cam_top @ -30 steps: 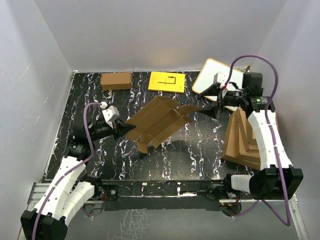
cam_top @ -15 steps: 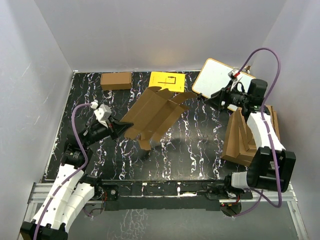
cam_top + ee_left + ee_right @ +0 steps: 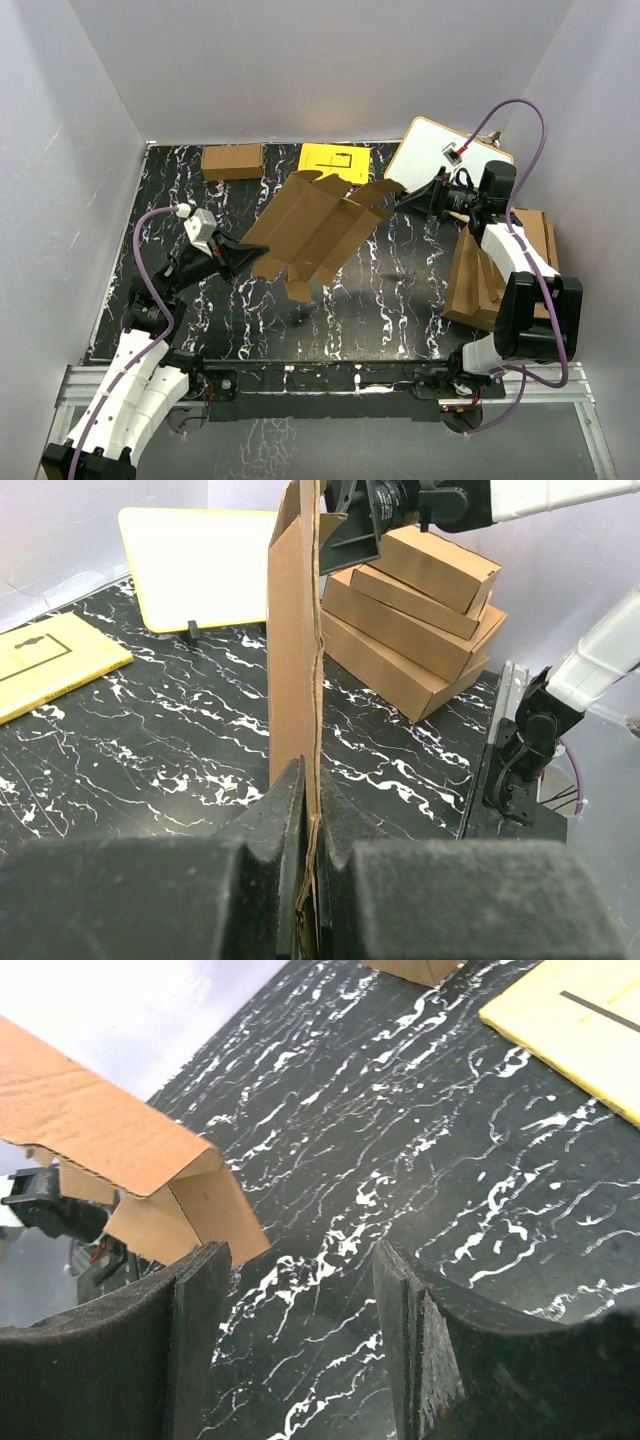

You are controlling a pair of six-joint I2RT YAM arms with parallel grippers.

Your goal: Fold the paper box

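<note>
The left claw [image 3: 240,258] is closed tight on the near-left edge of the paper box [image 3: 315,235]. In the left wrist view the thin cardboard wall stands upright between its two fingers [image 3: 270,820]. The box is half unfolded, with open flaps, and it is held tilted over the middle of the black marbled counter [image 3: 400,300], with a shadow under it. The right claw [image 3: 412,200] is at the far-right corner of the box, with its jaws apart and nothing gripped. In the right wrist view one flap corner is just beside a finger [image 3: 190,1320]; whether it touches I cannot tell. At the far side lie a small brown carton [image 3: 232,160], a yellow sheet [image 3: 335,163] and a white board [image 3: 430,150]; a pile of brown cardboard [image 3: 470,285] is on the right
</note>
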